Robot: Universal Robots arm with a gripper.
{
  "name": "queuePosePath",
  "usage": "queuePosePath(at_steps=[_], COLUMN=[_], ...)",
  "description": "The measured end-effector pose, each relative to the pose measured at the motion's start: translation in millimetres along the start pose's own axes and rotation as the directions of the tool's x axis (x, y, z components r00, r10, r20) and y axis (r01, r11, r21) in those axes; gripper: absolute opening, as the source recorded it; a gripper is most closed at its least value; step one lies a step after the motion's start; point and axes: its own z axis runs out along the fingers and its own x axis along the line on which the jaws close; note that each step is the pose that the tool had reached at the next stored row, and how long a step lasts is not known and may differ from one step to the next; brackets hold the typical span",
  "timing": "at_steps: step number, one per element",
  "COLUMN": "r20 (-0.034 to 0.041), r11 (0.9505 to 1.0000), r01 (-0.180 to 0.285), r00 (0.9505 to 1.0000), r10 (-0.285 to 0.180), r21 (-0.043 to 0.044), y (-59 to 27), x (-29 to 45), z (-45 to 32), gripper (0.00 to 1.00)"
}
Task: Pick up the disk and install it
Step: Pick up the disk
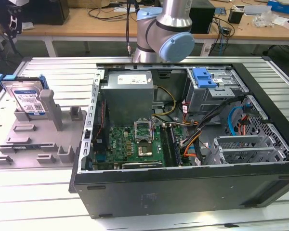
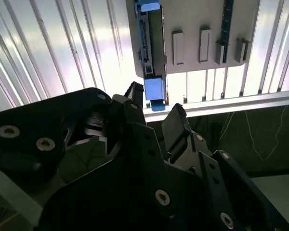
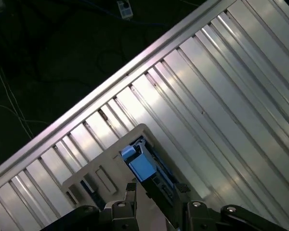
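1. Exterior view: the disk (image 1: 28,98) leans tilted in the grey fixture tray (image 1: 36,137), about 9 o'clock from the open PC case (image 1: 183,192). The arm (image 1: 164,29) sits at the case's 12 o'clock.
2. Second wrist view: the gripper (image 2: 155,113) is spread apart with nothing held, and the disk (image 2: 151,48) is edge-on just beyond the fingertips (image 2: 176,120).
3. First wrist view: the disk's (image 3: 143,166) blue carrier end sits near the gripper (image 3: 156,193), and I can't tell if they touch.

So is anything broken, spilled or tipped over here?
Nothing looks broken or spilled. The disk stands tilted on its edge in the grey holder, which seems to be its proper slot. The computer case lies on its side with its cover off. The open gripper holds nothing.
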Motion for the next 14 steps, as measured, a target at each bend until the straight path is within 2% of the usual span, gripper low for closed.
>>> queuePosePath(at_steps=[4, 7, 9, 14], r20=[-0.0025, -0.0048, -0.0065, -0.0108], r11=[0.9963, 0.9886, 0.9817, 0.9574], r01=[0.086, 0.15, 0.19, 0.288], r00=[0.9963, 0.9887, 0.9817, 0.9575], r10=[-0.086, -0.15, -0.19, -0.288], r21=[0.006, 0.0103, 0.0129, 0.0191], y=[0.0, 0.0, 0.0, 0.0], x=[0.0, 0.0, -0.1, -0.1], z=[0.2, 0.4, 0.6, 1.3], gripper=[0.44, 0.44, 0.44, 0.44])
